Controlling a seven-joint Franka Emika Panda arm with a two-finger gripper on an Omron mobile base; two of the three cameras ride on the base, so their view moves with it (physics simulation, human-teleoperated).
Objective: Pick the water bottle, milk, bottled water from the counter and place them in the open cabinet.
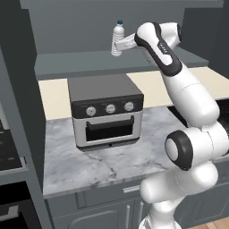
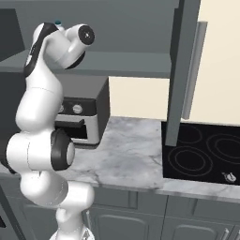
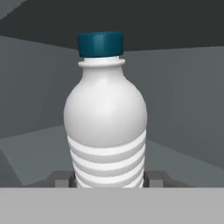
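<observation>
A toaster oven (image 1: 106,112) sits at nine o'clock on the marble counter (image 1: 112,163), with a black cooktop (image 2: 201,152) at three. Above, at twelve, the gripper (image 3: 110,178) clasps the upright bottled water (image 1: 117,38) inside the dark grey open cabinet (image 1: 80,62), over its shelf.

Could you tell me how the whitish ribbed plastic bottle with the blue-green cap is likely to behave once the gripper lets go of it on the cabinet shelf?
The whitish ribbed plastic bottle is tall and narrow, so a nudge may tip it. Its round body would probably roll if it fell. The ribs likely help the gripper hold it.
</observation>
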